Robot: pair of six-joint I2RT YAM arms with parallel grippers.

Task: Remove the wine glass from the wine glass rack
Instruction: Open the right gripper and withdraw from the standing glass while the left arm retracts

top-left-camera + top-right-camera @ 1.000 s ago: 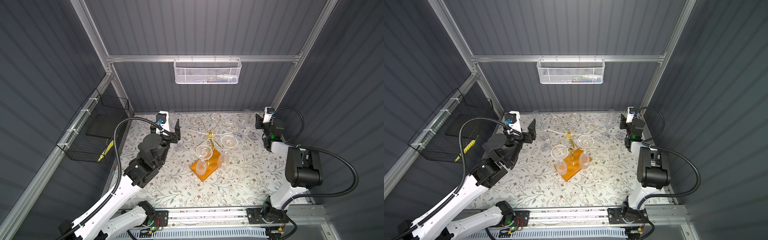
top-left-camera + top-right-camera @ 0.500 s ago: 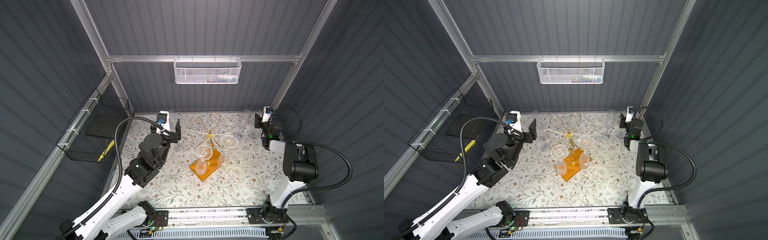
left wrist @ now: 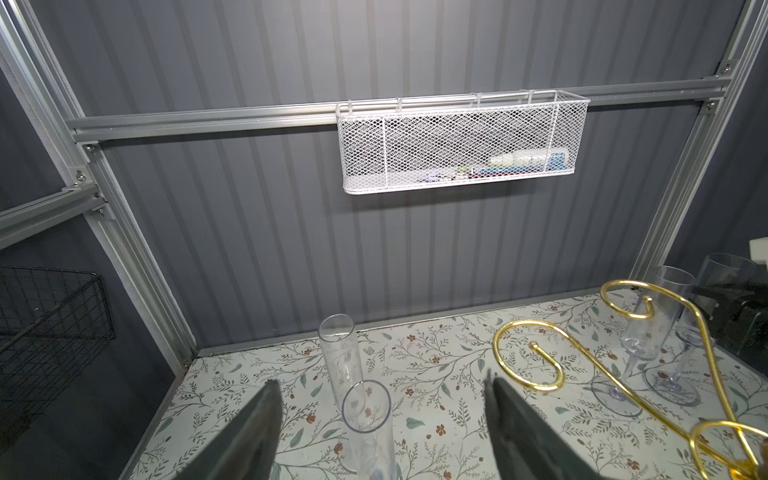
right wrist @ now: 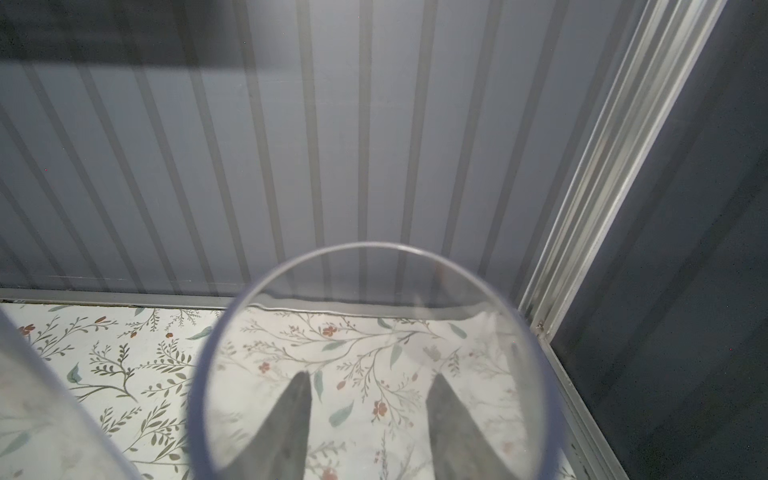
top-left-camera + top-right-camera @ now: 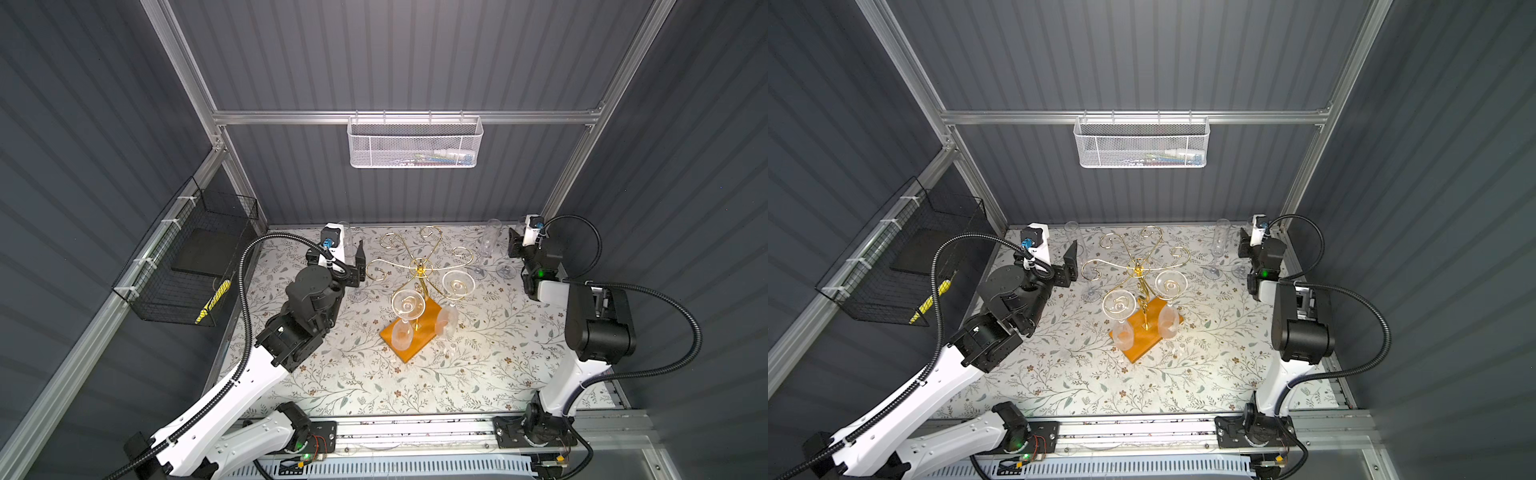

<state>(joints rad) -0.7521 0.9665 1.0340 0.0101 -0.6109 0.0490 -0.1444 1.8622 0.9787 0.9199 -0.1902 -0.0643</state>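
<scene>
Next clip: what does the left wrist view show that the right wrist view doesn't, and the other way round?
Only the left wrist view: gold scroll arms of the wine glass rack, the white mesh basket on the wall rail, a black wire basket, and an upright flute between the open jaws of the left gripper, touching neither.
Only the right wrist view: the rim of a clear glass close to the lens, jaws of the right gripper seen through it; grip unclear.
Both: the floral table cover and ribbed grey wall.
</scene>
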